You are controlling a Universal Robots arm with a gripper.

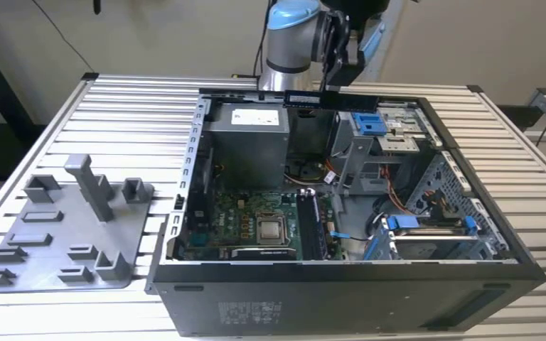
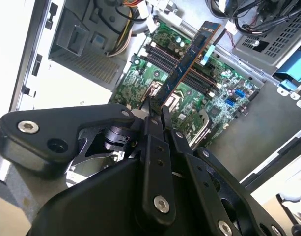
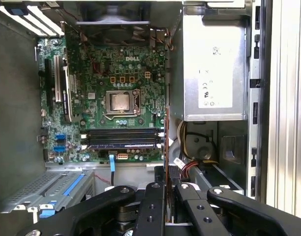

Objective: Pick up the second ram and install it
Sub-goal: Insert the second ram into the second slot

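My tool (image 2: 155,107) is clenched on the second ram (image 2: 189,59), holding it edge-down above the open computer case (image 1: 349,284), apparently so its contact edge faces the motherboard's (image 3: 116,64) memory slots (image 3: 123,133).

Exterior oblique overview; wrist cameras over motherboard (image 3: 96,69).

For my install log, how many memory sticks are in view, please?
1 for certain: the thin dark memory stick, clamped in the black pincer above the open black computer case; others may sit hidden inside.
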